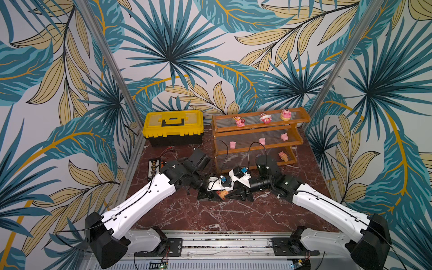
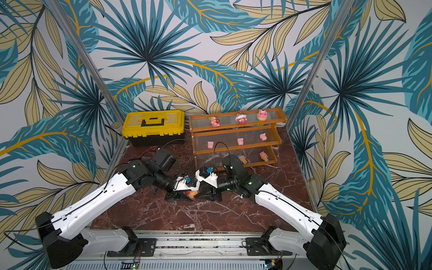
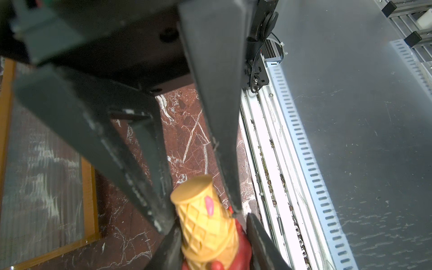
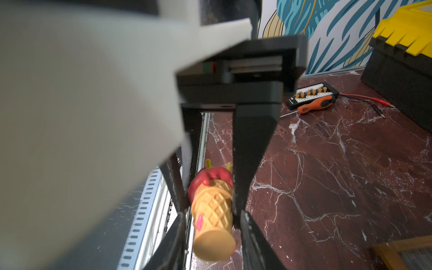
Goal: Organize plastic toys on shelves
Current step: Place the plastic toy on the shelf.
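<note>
1. Palm-leaf wallpaper in teal and tan closes in your red-brown marble bench (image 1: 210,217) on three sides.
2. At the back right you have the stepped three-tier rack of orange-brown wood and clear ribbed plastic (image 1: 304,116). Its top tier carries three pink figurines with yellow and orange accents (image 1: 265,118), spaced apart in a row.
3. The middle tier holds three plain pink piglets (image 1: 262,141), also apart from one another.
4. On the bottom tier lie two tan ice-cream-cone figurines, the outer cone (image 2: 263,156) and the inner cone (image 2: 242,159). In a top view the right arm hides the inner one.
5. Beside the rack, at the back left, sits the yellow-lidded black plastic toolbox (image 1: 173,126). Its lid is down and its handle folded flat, so you cannot see what is inside.
6. The ninth toy, a waffle-cone figurine with a dark red scoop (image 3: 201,233), is held level between both arms above mid-bench, in front of the rack. Your left tool (image 3: 212,221) is clenched on the red scoop end. Your right tool (image 4: 212,214) is closing both fingers around the waffle end, to grasp it too.
7. A black connector board with yellow plugs (image 4: 313,94) and an orange-handled screwdriver (image 4: 315,106) lie near the toolbox. The left arm partly covers the board in both top views.
8. A blurred white housing fills much of the right wrist view.
</note>
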Available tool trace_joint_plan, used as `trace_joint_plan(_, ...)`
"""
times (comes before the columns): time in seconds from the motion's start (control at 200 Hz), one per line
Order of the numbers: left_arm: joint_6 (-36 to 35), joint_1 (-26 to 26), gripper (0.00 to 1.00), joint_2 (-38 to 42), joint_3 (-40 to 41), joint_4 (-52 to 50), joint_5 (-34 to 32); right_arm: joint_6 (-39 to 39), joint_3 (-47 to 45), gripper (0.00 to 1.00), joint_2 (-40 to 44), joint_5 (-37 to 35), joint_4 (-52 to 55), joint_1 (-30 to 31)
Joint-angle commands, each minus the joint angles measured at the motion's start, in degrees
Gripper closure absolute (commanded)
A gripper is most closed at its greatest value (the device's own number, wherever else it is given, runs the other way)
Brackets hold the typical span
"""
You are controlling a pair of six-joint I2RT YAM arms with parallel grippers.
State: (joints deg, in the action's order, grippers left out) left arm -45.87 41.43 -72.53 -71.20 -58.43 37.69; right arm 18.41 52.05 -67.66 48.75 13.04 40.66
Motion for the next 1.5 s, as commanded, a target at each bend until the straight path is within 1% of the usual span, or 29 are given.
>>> trace_joint_plan(0.0, -0.3, 0.0, 0.74, 1.1, -2.7, 1.1, 0.4, 1.5, 0.8, 0.67, -0.3, 0.0, 2.0, 0.8)
trace_joint_plan(0.13, -0.3, 0.0, 0.73, 0.9, -2.9, 1.0, 0.2, 1.4, 0.9, 0.79, -0.1, 0.1, 1.6, 0.8)
trace_joint_plan(0.18, -0.1, 0.0, 0.71, 0.9, -3.0, 1.1, 0.0, 1.3, 0.8, 0.82, 0.0, 0.3, 1.5, 0.7)
trace_joint_plan(0.215, 0.3, 0.0, 0.68, 1.0, -2.9, 1.4, -0.4, 0.9, 0.5, 0.83, 0.2, 0.1, 1.3, 0.8)
trace_joint_plan(0.235, 0.8, 0.0, 0.65, 1.1, -3.0, 1.7, -0.7, 0.7, 0.4, 0.84, 0.3, 0.0, 1.1, 0.7)
trace_joint_plan(0.3, 2.8, 0.0, 0.42, 1.8, -2.7, 2.9, -2.1, -1.2, -0.9, 0.86, 1.1, -0.8, 0.0, 0.7)
trace_joint_plan(0.335, 4.0, 0.0, 0.30, 2.5, -2.3, 3.7, -3.2, -2.9, -2.1, 0.86, 1.9, -1.7, -3.8, 0.7)
trace_joint_plan(0.365, 5.7, 0.0, 0.22, 3.6, -1.9, 4.9, -4.8, -4.7, -3.6, 0.86, 2.8, -2.9, -5.9, 0.7)
trace_joint_plan(0.421, 8.8, -0.1, 0.12, 6.1, -0.3, 7.4, -7.7, -8.7, -6.9, 0.87, 5.0, -6.0, -10.9, 0.4)
trace_joint_plan(0.471, 11.9, -0.7, 0.05, 9.6, 2.5, 11.0, -10.3, -14.4, -10.1, 0.87, 6.8, -10.1, -16.1, 0.0)
trace_joint_plan(0.531, 18.6, -2.2, 0.00, 14.7, 7.3, 17.4, -14.6, -22.5, -15.2, 0.87, 8.6, -15.5, -23.2, -0.1)
trace_joint_plan(0.586, 27.8, -4.8, 0.00, 19.5, 11.6, 23.7, -20.0, -29.6, -20.2, 0.87, 9.8, -21.8, -30.1, -0.1)
trace_joint_plan(0.626, 36.1, -7.6, 0.00, 22.7, 14.7, 27.6, -22.9, -35.0, -24.2, 0.87, 10.4, -27.4, -35.5, -0.1)
trace_joint_plan(0.701, 51.6, -12.2, 0.00, 27.7, 20.6, 32.8, -29.0, -43.0, -31.0, 0.88, 11.0, -40.6, -43.6, 0.5)
trace_joint_plan(0.761, 62.1, -14.2, 0.00, 31.3, 26.3, 37.2, -31.8, -46.1, -34.2, 0.88, 10.8, -51.6, -46.8, 1.7)
trace_joint_plan(0.796, 67.6, -14.6, 0.00, 33.3, 29.7, 39.7, -33.5, -46.8, -35.6, 0.87, 10.1, -56.5, -49.1, 2.1)
trace_joint_plan(0.871, 75.4, -14.7, 0.00, 36.7, 36.1, 45.0, -36.7, -48.1, -37.2, 0.87, 6.9, -64.2, -56.2, 2.1)
trace_joint_plan(0.931, 80.2, -14.7, 0.00, 39.0, 39.5, 46.5, -39.6, -48.6, -37.6, 0.86, 2.5, -67.6, -63.9, 2.1)
trace_joint_plan(1.001, 82.6, -14.8, 0.00, 41.4, 42.0, 47.1, -40.6, -49.5, -36.1, 0.86, -4.1, -68.6, -69.9, 2.1)
trace_joint_plan(1.026, 82.7, -14.8, 0.00, 42.1, 42.5, 47.0, -40.6, -50.3, -35.4, 0.86, -6.5, -69.1, -71.3, 2.2)
trace_joint_plan(1.041, 82.7, -14.8, 0.00, 42.5, 42.6, 46.9, -42.2, -50.9, -34.8, 0.86, -8.0, -69.3, -72.1, 2.1)
trace_joint_plan(1.071, 82.5, -14.8, 0.00, 43.1, 42.7, 46.5, -42.7, -51.7, -34.0, 0.86, -11.0, -70.1, -74.0, 2.2)
trace_joint_plan(1.151, 81.7, -14.9, 0.00, 44.5, 42.4, 44.8, -43.2, -54.5, -32.3, 0.86, -18.3, -74.6, -78.7, 2.2)
trace_joint_plan(1.252, 81.2, -15.1, 0.00, 46.0, 42.1, 43.1, -43.2, -56.1, -29.6, 0.85, -25.4, -79.5, -82.5, 2.2)
trace_joint_plan(1.317, 81.3, -15.3, 0.00, 47.0, 42.2, 43.1, -43.0, -56.8, -27.1, 0.84, -29.5, -79.8, -83.8, 2.2)
trace_joint_plan(1.332, 81.4, -15.3, 0.00, 47.2, 42.2, 41.5, -43.0, -56.9, -26.5, 0.83, -30.5, -79.7, -84.2, 2.2)
trace_joint_plan(1.387, 81.4, -15.3, 0.00, 47.8, 42.2, 40.5, -42.9, -57.0, -24.4, 0.83, -34.2, -79.2, -86.2, 2.2)
trace_joint_plan(1.492, 81.2, -15.6, 0.00, 49.0, 42.2, 39.4, -42.9, -60.1, -21.5, 0.83, -39.3, -79.6, -86.1, 2.2)
